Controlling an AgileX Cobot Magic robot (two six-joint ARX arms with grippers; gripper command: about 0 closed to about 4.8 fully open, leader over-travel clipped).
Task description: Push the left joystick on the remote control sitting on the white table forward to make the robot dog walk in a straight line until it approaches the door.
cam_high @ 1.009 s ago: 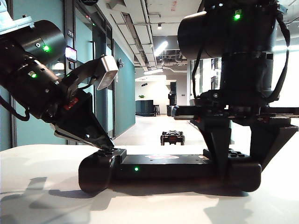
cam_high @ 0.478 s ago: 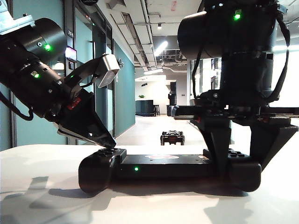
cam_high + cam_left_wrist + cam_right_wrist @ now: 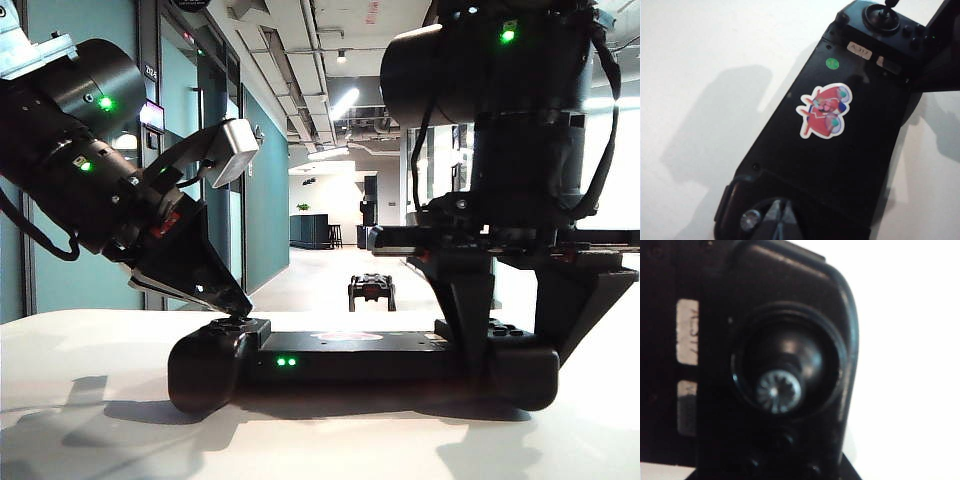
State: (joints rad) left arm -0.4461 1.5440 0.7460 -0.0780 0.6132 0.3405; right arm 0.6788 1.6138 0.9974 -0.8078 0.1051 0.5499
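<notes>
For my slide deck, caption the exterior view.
Left gripper tip on remote control's left joystick; right gripper braces it; robot dog beyond.

The white table, across the lower frame of the exterior view, is smooth and faintly glossy. The remote control on it looks like matt black plastic, with a shiny paper-like sticker mid-frame in the left wrist view. The right joystick, centre of the right wrist view, has a ribbed metallic-looking cap. The left gripper, left of centre, is matt black; the right gripper, lower right, likewise
</notes>
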